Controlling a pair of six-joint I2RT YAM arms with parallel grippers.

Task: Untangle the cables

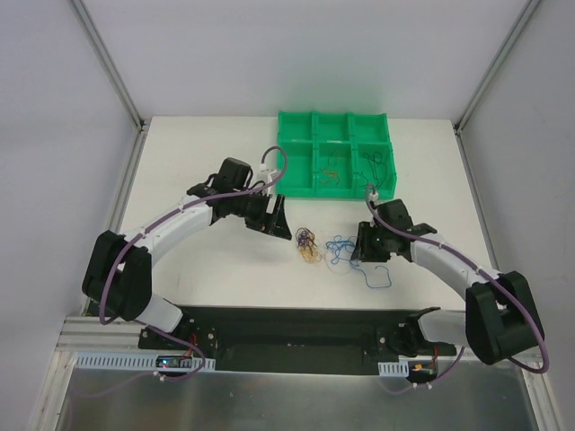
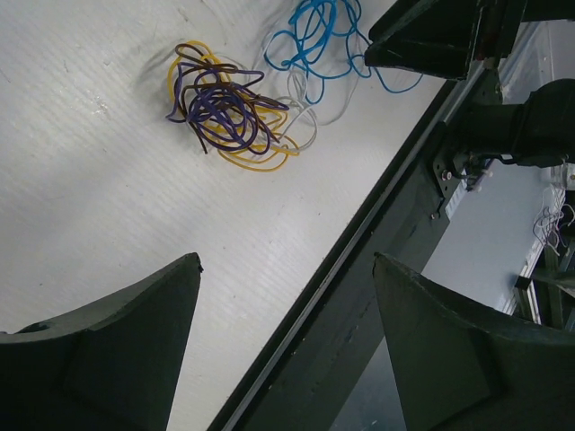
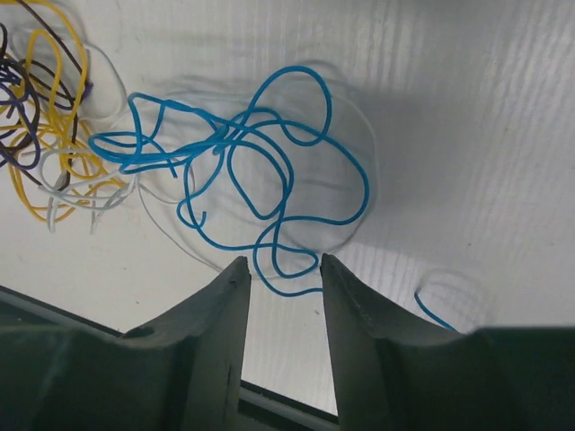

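The cables lie on the white table between the two grippers. A knot of purple, yellow and dark wires sits on the left, also in the left wrist view and at the edge of the right wrist view. A loose blue cable curls to its right, with a thin white wire between them. My left gripper is open and empty, above and left of the knot. My right gripper is closing, its tips on either side of a loop of the blue cable.
A green compartment tray stands at the back; two of its near cells hold thin wires. The blue cable's free end lies right of the right gripper. The table's dark front rail runs close by.
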